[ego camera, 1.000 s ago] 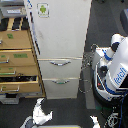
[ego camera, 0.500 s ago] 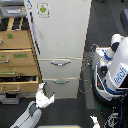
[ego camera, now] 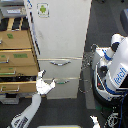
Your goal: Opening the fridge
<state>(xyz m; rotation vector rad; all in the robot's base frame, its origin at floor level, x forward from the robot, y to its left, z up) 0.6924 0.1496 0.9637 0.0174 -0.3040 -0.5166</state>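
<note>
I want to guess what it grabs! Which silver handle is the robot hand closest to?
The lower handle: the end effector sits beside its left end, while the upper handle is higher.

The fridge (ego camera: 60,47) stands mid-scene, its upper door above two drawers stacked one over the other. On the exterior view's left, a wooden drawer cabinet (ego camera: 17,60) sits just beside it. My fingers (ego camera: 44,85) are at the fridge's lower left corner, beside the bottom drawer. A robot body (ego camera: 115,70) stands on the right.
</note>
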